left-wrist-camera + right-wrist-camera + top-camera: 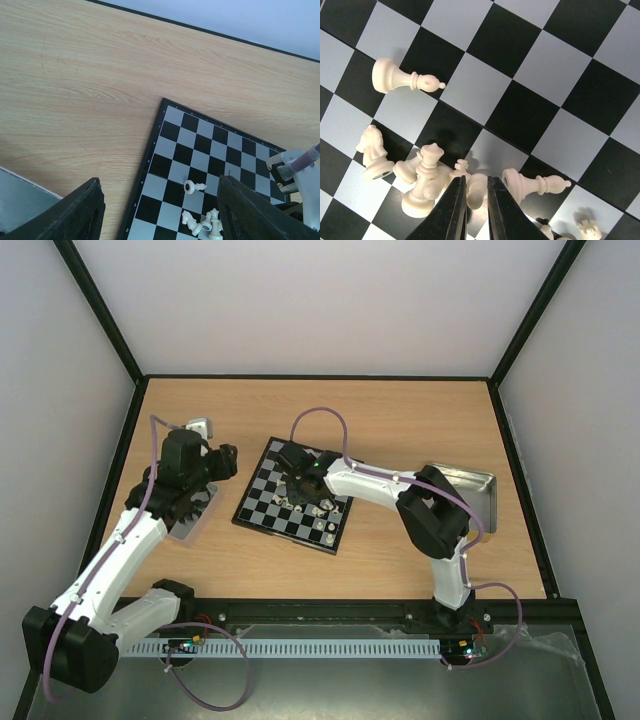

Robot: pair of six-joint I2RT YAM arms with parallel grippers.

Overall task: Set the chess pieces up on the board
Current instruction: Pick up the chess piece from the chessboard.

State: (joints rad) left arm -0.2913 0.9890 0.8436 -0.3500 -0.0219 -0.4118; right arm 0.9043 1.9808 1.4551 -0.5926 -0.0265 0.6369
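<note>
Right gripper (476, 200) over the board (520, 50), jaws almost together. Cannot tell whether they pinch the toppled white piece (477, 185) at their tips. Other chess pieces (415, 175) are heaped lower left of frame. Left gripper (159, 182) gapes empty, farther off.

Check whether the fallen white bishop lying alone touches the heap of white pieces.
Apart. The right wrist view shows a clear gap between the bishop and the heap.
</note>
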